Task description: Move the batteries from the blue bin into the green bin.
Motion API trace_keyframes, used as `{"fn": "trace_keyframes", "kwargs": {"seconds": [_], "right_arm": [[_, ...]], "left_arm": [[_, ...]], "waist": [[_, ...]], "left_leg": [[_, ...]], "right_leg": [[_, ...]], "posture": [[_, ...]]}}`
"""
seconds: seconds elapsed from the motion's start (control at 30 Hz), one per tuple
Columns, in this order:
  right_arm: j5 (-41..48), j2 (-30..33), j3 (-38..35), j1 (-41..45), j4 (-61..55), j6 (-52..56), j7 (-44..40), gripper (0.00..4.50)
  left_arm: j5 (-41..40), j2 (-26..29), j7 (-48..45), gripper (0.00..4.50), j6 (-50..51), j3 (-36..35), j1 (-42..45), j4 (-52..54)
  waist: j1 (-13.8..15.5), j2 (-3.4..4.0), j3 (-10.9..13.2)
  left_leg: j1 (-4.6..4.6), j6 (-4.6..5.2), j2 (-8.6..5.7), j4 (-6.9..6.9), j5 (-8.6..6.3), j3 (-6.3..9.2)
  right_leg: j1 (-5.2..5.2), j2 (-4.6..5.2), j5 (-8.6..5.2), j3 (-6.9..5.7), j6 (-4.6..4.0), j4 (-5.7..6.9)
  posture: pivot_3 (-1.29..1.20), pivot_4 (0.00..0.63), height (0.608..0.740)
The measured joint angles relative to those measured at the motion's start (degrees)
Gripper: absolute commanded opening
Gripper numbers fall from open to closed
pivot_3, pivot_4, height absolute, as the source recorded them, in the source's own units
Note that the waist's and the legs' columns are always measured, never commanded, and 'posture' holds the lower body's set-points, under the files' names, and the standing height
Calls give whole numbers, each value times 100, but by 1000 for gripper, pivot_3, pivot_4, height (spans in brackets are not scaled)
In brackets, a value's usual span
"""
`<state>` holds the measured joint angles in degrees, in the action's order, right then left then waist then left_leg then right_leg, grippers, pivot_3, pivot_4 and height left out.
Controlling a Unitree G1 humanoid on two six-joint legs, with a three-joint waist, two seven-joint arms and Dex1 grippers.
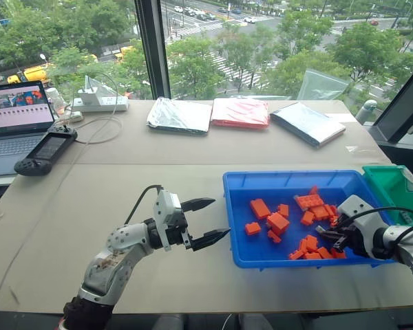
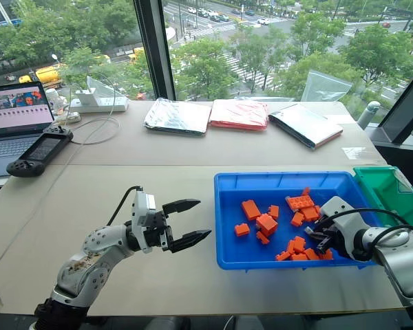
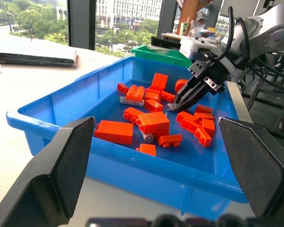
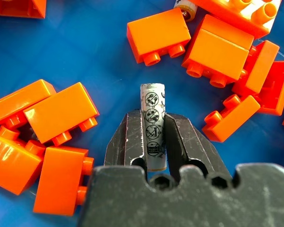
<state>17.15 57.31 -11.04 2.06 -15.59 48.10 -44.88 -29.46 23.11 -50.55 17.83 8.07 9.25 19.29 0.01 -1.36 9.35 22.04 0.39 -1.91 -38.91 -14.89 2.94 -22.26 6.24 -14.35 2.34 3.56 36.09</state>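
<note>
Clamped on one slim silvery cylindrical battery in the shallow bright-blue plastic bin, my right gripper has it secured, left gripper gaping idle; I judge delivery to the small green plastic bin at three o'clock outstanding, with another battery left among the orange blocks.

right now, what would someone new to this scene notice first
The bright blue bin at the table's near right catches the eye, strewn with orange building blocks. Inside it the right gripper has its fingers shut on a small grey battery among the blocks. The left gripper hangs open beside the bin's left wall, and the green bin sits against the blue one's far right end.
</note>
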Motion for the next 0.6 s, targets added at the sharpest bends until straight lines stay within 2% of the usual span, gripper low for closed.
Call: {"fn": "trace_keyframes", "kwargs": {"seconds": [0.07, 0.3, 0.53, 0.6], "right_arm": [[4, -1, -3, -8, -11, 10, -1, 259], [4, -248, -161, 89, -24, 27, 193, 254], [-185, -609, -858, 1016, 347, -251, 1172, 254], [-487, -762, -980, 1468, 828, -309, 1903, 254]], "left_arm": [[0, 0, 0, 4500, 0, 1, 0, 0], [0, 0, 0, 4500, 0, 2, 7, 0], [1, 0, -2, 4500, 0, 10, 32, -4], [0, -6, -7, 4500, -1, 27, 59, -6]], "waist": [[-2, 0, 0], [-8, 1, 0], [-22, 5, 1], [-18, 6, 1]], "left_leg": [[0, 0, -1, 0, 0, -1], [1, 0, -1, -1, 0, -2], [1, -1, -1, 4, 1, -1], [6, -3, -7, 2, 2, -4]], "right_leg": [[0, 0, 0, 1, 0, 0], [-1, 0, 0, 2, 0, 0], [-3, 0, 0, 2, 0, 0], [-8, 6, 1, 5, 0, 0]], "posture": [[0, 150, 740], [0, 150, 740], [0, 150, 740], [0, 150, 740]]}}
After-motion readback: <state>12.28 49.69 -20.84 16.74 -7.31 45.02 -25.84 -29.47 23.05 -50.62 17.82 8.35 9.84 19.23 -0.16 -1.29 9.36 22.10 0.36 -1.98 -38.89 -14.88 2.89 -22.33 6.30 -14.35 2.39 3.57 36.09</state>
